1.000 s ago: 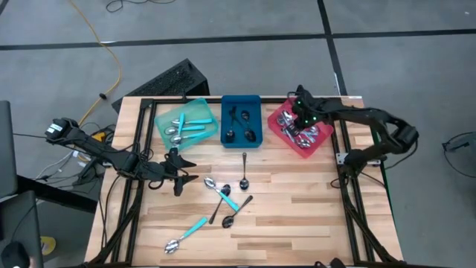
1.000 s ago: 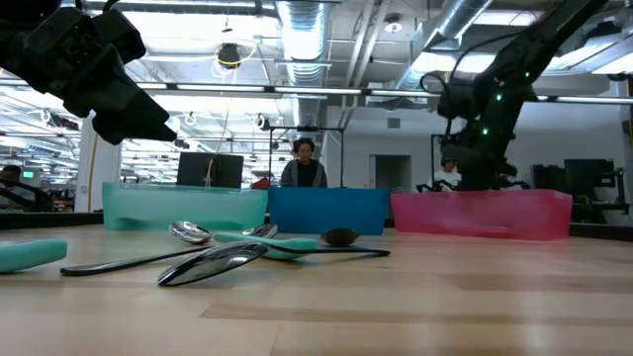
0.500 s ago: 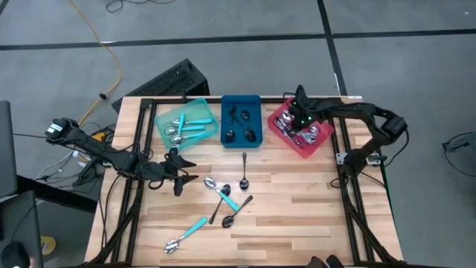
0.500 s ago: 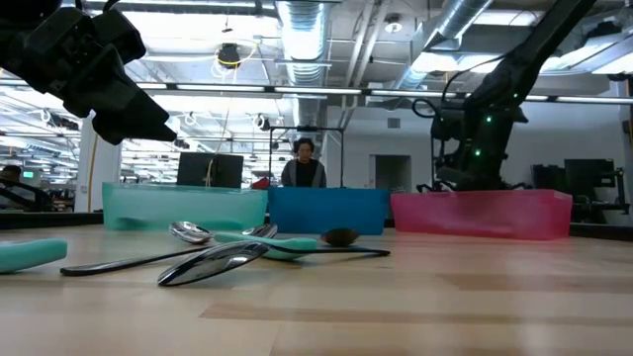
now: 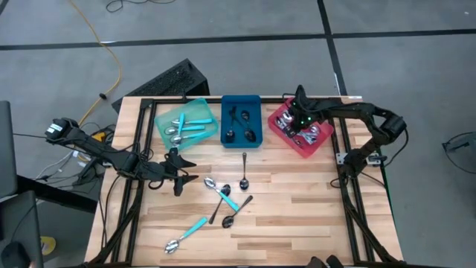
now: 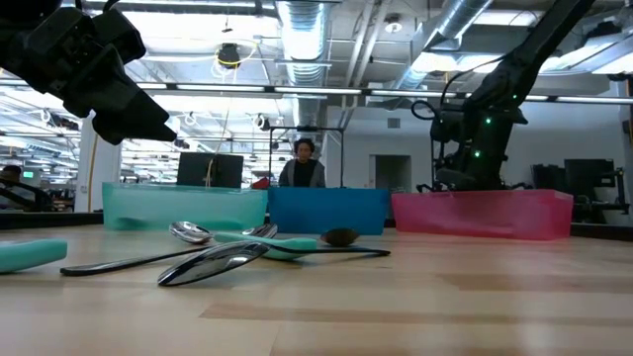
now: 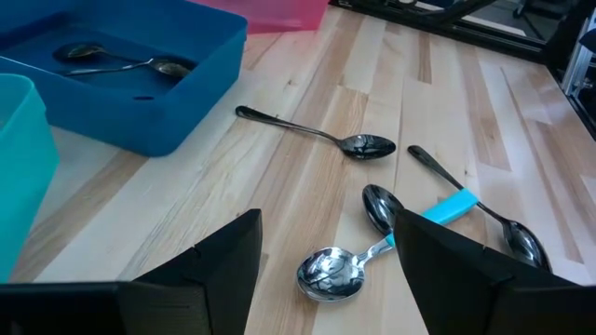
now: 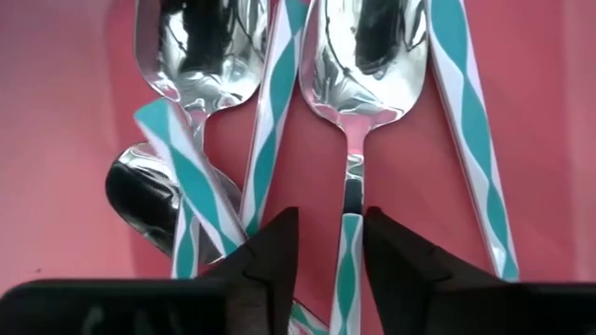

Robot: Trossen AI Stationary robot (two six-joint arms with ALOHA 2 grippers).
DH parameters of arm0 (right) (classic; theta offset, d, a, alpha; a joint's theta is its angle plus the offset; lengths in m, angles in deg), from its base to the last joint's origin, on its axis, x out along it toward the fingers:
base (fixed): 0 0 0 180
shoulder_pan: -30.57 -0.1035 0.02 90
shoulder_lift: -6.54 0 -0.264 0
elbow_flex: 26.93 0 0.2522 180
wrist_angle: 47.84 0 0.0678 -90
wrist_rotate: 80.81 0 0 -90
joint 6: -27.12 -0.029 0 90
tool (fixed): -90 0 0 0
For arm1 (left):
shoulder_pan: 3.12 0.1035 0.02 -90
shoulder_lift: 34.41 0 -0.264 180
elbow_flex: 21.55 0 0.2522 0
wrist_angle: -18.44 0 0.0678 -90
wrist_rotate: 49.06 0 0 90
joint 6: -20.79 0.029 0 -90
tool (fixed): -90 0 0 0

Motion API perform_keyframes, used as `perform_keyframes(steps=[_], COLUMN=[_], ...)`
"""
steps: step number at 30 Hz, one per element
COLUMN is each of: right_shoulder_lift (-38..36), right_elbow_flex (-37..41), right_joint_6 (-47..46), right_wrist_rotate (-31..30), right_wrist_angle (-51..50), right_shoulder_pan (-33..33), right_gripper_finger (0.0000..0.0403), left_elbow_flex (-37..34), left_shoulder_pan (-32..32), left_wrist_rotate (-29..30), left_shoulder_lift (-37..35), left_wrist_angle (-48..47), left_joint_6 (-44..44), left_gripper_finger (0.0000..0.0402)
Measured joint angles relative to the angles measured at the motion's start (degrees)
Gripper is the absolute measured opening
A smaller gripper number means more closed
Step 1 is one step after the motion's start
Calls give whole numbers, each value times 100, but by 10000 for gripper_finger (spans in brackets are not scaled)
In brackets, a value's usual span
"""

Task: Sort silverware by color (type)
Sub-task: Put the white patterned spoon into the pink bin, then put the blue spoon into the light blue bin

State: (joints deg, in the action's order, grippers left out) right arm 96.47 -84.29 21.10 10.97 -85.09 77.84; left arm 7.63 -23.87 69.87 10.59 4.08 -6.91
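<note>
Lowered into your red tray [image 5: 291, 141], the right pincer [image 8: 321, 247] stands slightly parted among spoons [image 8: 349, 56] lying lengthwise, bowls pointing away from it.

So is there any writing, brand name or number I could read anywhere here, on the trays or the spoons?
None can be read.
Teal tray, blue tray, red tray: no lettering shows.
Spoons on the table: no marks legible.
Screens in the room behind: too far to read.

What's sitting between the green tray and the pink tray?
The blue tray sits between the teal tray and the red tray, with dark spoons inside, seen from the high view.
</note>
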Motion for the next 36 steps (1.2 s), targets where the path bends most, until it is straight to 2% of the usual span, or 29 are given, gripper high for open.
perform_keyframes(steps=[5,12,26,36], right_shoulder_lift=[-2,-321,-2193,-3406], right_elbow_flex=[-2,0,-2,-4], right_joint_6=[-7,-15,-185,-627], right_wrist_rotate=[1,-52,-41,9], right_wrist_angle=[-4,-49,-491,-754], right_shoulder_pan=[0,2,-110,-668], right_gripper_finger=[166,171,171,166], left_elbow_flex=[0,0,0,2], left_shoulder_pan=[0,0,0,-2], left_wrist_rotate=[0,0,-3,-18], left_shoulder_lift=[-1,-1,1,1], left_wrist_angle=[0,0,24,300], left_joint_6=[0,2,0,24], left_gripper_finger=[228,228,228,228])
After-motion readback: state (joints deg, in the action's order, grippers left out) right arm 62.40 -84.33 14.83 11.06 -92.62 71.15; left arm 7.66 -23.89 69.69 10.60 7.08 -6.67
